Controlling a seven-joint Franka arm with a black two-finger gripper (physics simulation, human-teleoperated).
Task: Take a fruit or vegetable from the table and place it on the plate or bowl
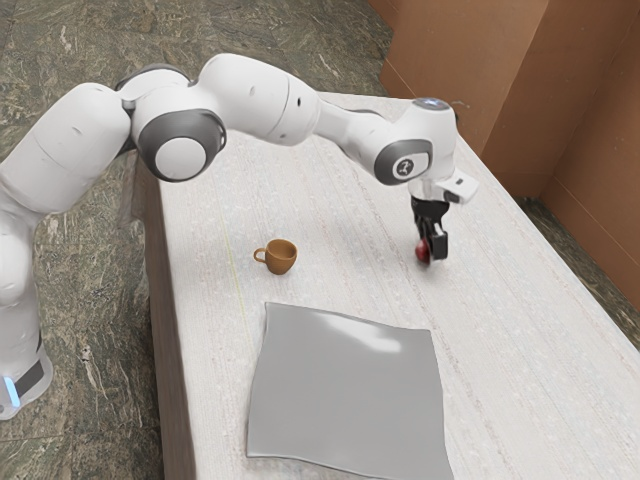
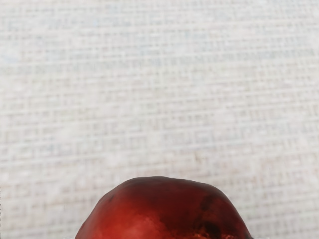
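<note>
Fruit (image 1: 422, 253), red and rounded with no long axis, is held between the closed jaws of the gripper (image 1: 431, 250), low over the bench (image 1: 530, 330); whether it is lifted clear cannot be told. No bowl is made out. A brown cup (image 1: 278, 256) stands well apart toward the exterior view's left, and a grey square plate (image 1: 345, 395) lies in front of it, nearer the camera. The fruit's dark-blotched skin (image 2: 164, 211) is shown by the wrist view, just under the hand.

A dark red fruit (image 2: 164, 211) sits close below me, glossy and mottled. Beyond it spreads the pale, grainy table (image 2: 159, 74).
</note>
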